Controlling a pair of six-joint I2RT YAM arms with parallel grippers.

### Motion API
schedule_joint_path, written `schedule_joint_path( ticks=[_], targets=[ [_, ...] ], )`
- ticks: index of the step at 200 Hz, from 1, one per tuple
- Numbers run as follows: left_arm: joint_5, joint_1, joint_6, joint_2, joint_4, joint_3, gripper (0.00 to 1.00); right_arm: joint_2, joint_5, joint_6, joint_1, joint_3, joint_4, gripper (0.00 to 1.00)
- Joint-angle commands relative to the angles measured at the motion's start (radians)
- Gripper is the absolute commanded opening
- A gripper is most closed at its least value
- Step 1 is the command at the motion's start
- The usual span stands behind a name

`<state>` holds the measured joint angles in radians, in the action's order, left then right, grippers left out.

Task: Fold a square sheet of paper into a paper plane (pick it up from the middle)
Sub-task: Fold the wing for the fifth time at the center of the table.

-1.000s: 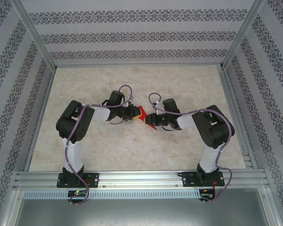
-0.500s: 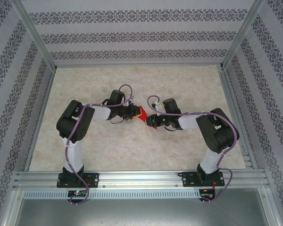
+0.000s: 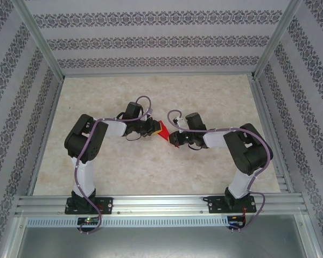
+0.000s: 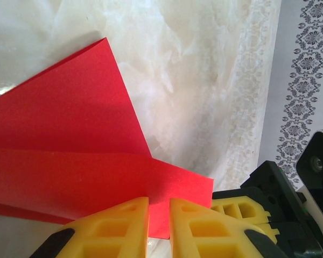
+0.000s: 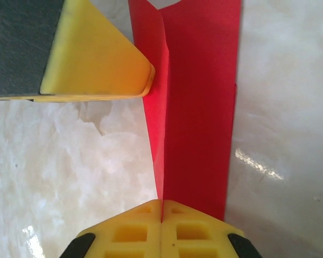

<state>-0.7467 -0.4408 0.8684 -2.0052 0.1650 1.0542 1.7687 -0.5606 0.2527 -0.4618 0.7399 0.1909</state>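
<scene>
Where the two arms, bolted at the near edge of the table [image 3: 215, 97], reach in to its middle, one piece of red paper [image 3: 164, 134] sits between two grippers; the right gripper [image 5: 161, 203], at the paper's four o'clock, is clenched tight on a creased edge; the left gripper [image 4: 159, 207], at ten o'clock, stands a little open over the paper; two folded layers show.

Grey floral-striped wallpaper walls [image 3: 161, 40]; pale marbled tabletop [image 3: 124, 172]; aluminium rail [image 3: 161, 203] along the near edge.
</scene>
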Motion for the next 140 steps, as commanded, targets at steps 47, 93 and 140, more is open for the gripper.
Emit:
schedule_joint_path(
  ticks=[47,93,140],
  targets=[
    [-0.037,-0.007,-0.033,0.071,0.074,-0.041,0.22,0.052,-0.139,0.143,0.041,0.004,0.122,0.0],
    [-0.052,-0.014,-0.032,0.057,0.097,-0.071,0.23,0.097,-0.151,0.201,0.051,0.007,0.143,0.0],
    [-0.059,-0.024,-0.034,0.028,0.1,-0.058,0.22,0.121,-0.17,0.249,0.065,0.01,0.157,0.0]
  ],
)
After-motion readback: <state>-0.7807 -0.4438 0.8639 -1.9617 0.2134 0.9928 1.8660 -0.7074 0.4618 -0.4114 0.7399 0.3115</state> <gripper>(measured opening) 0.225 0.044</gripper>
